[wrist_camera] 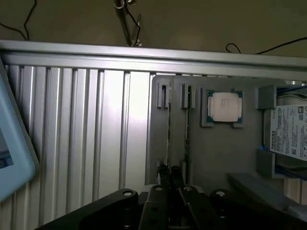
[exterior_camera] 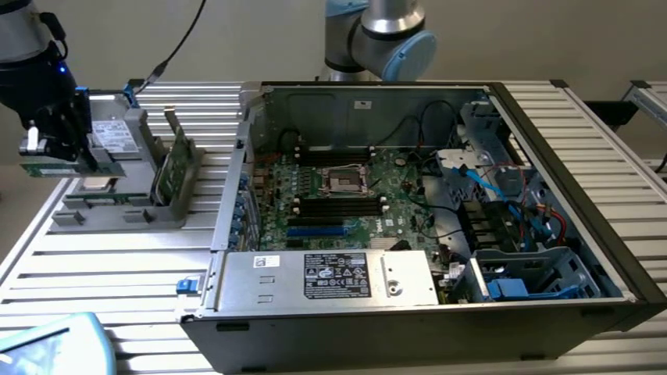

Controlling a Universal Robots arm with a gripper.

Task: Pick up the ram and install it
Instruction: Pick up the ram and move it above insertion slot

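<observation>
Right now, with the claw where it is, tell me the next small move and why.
Probably carry the ram toward the exterior view's right, over the black memory slots in the open case. The claw is shut on it at the grey holder, apart from the case.

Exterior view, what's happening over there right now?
The gripper has its jaws shut on the ram, holding it over the grey parts holder at the exterior view's left. The open computer case sits at the right; the ram is not yet at its motherboard.
</observation>
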